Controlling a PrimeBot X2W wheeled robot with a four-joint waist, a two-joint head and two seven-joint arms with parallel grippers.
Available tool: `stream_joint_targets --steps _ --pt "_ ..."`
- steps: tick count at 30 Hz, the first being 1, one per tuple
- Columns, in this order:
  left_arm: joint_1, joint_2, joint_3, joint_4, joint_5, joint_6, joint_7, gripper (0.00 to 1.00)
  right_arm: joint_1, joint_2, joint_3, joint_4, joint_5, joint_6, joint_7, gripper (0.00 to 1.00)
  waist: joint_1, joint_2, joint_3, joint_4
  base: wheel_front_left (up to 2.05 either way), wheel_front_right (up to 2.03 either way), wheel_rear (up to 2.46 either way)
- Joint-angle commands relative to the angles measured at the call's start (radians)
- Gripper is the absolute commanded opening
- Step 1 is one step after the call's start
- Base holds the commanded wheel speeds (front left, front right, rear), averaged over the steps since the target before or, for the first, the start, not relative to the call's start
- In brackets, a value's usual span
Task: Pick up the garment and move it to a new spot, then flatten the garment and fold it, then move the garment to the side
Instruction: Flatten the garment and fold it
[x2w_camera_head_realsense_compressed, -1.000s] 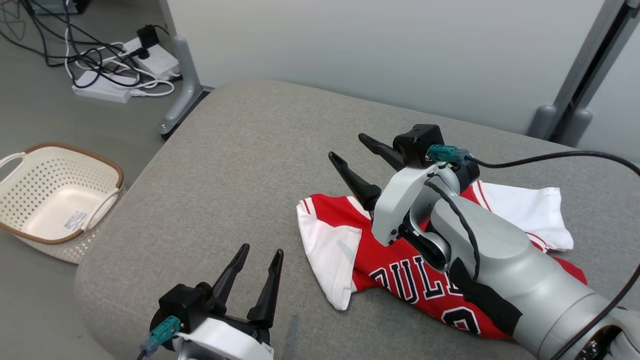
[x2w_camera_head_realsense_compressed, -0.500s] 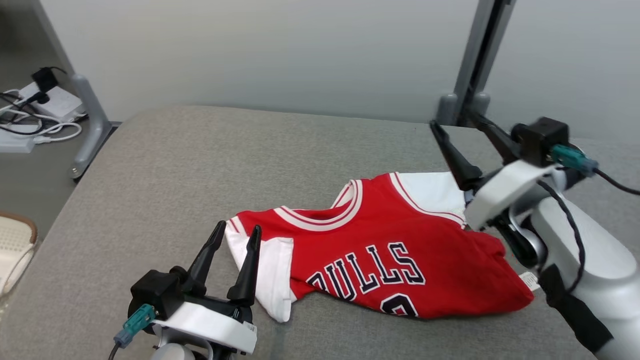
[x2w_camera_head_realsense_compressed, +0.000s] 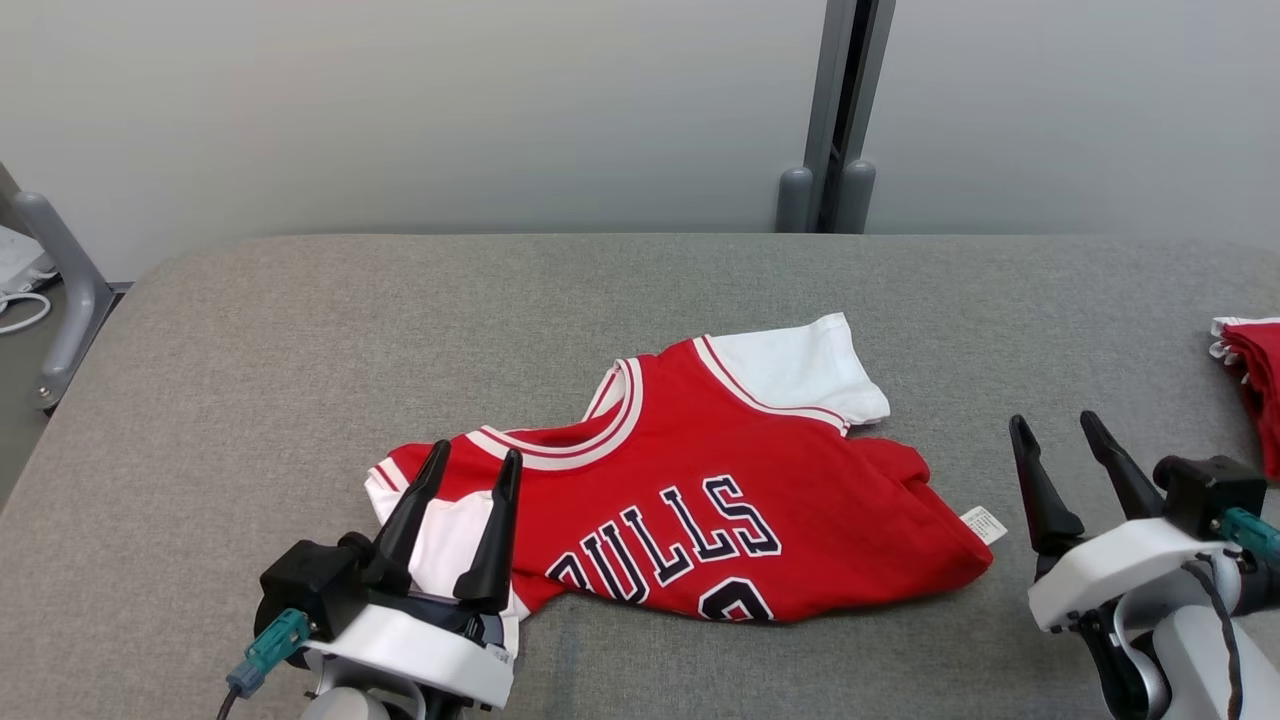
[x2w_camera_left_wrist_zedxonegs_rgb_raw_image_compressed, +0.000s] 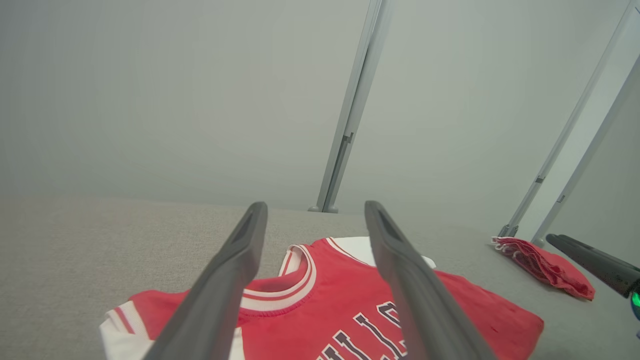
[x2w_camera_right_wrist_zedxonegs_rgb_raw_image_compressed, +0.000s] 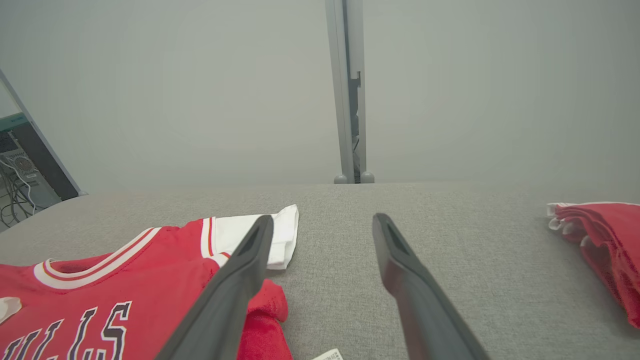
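Two claws, both released and empty. My left claw (x2w_camera_head_realsense_compressed: 477, 450) sits at the sleeve end of the Bulls jersey (x2w_camera_head_realsense_compressed: 700, 470); my right claw (x2w_camera_head_realsense_compressed: 1052, 418) stands just beside its hem. The jersey lies on the desk (x2w_camera_head_realsense_compressed: 300, 330), long axis running claw to claw.

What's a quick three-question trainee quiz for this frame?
1. True or false: the right claw grips the jersey.
2. Where does the second red garment lie? A) far right of the table B) under the jersey C) on the floor
3. Fill in: the left claw is ___ (open/shut).
Key: 1 false, it is open, beside the jersey; 2 A; 3 open.
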Motion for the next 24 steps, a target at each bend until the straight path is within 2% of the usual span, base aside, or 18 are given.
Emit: stream_joint_targets --steps 1,8,15,19,24 --pt "0.005 0.005 -0.001 0.001 0.008 -0.001 -0.001 1.00 0.026 0.008 -0.022 -0.001 -0.020 0.000 0.000 1.00 0.0000 0.0000 0.000 -0.001 0.00 0.00 0.00" --pt "0.011 0.004 -0.008 0.002 0.014 -0.001 -0.001 1.00 0.105 0.043 -0.092 -0.020 -0.057 0.000 0.000 1.00 0.0000 0.0000 -0.001 0.012 0.00 0.00 0.00" --pt "0.015 0.004 -0.005 0.003 0.016 -0.001 -0.001 1.00 0.136 0.059 -0.116 -0.019 -0.066 0.000 0.000 1.00 0.0000 0.0000 -0.001 0.021 0.00 0.00 0.00" --pt "0.018 0.004 -0.018 0.008 0.011 -0.001 -0.001 1.00 0.150 0.069 -0.067 0.079 -0.023 0.000 0.003 1.00 0.0000 0.0000 -0.007 0.033 0.00 0.00 0.00" --pt "0.021 0.005 -0.033 0.014 0.007 -0.001 -0.001 1.00 0.111 0.069 -0.014 0.205 0.092 0.000 0.041 1.00 0.0000 0.0000 -0.006 0.058 0.00 0.00 0.00"
